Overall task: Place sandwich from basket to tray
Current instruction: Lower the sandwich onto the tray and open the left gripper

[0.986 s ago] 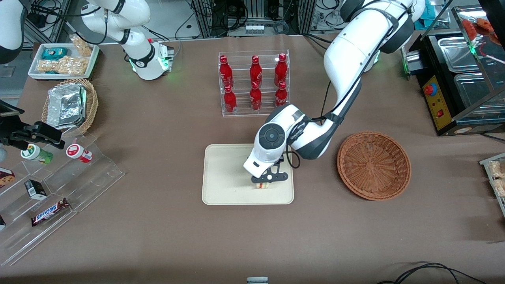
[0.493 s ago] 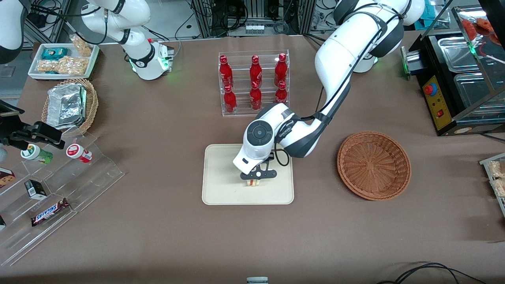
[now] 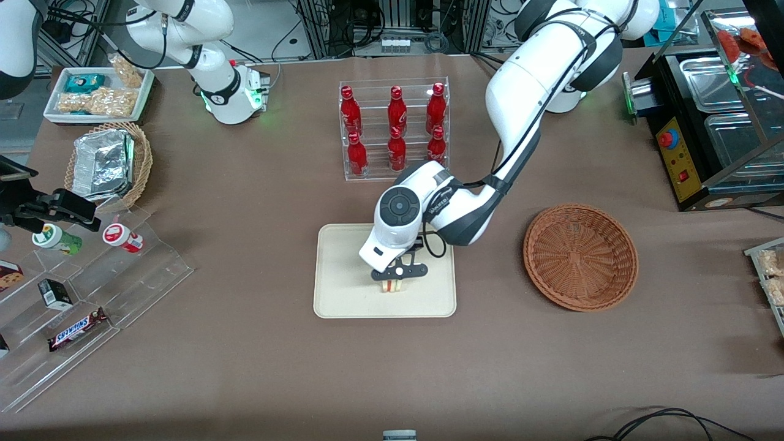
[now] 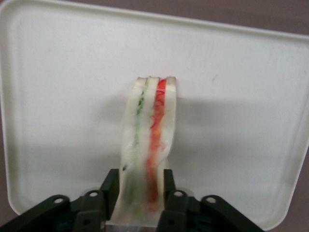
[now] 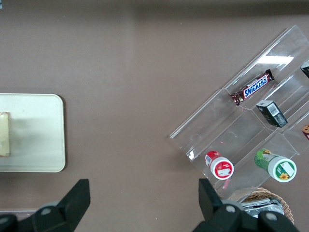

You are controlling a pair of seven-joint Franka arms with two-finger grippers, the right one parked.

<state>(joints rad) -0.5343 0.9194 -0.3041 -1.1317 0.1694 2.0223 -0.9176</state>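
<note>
The tool (image 3: 392, 285) was clenched on the sandwich (image 3: 392, 286), its two black fingers (image 4: 110, 186) pressed against the pale bread on either side, with the green and red filling layers running straight away from the tool between them. The sandwich stood on edge over the cream tray (image 3: 343, 294), its free end at or just above the tray's flat floor — contact could not be confirmed.

Compared with a second before, the tool had shifted toward the parked arm's end of the worktop (image 3: 245, 367), carrying the sandwich from slightly off the tray's middle on the basket side to about the middle of the tray. Most of that travel came in the first half-second; since then it had only crept a little and lowered slightly. The grip itself looked unchanged throughout.

The reddish-brown wicker basket (image 3: 580, 257) lay well apart from the tool, toward the working arm's end of the worktop, where it had been before. The acrylic rack of red bottles (image 3: 395, 128) stood farther from the front camera than the tool, with the arm's white wrist housing (image 3: 399, 211) between rack and tool. In the right wrist view a sliver of the sandwich (image 5: 4, 134) showed over the tray (image 5: 38, 145).
</note>
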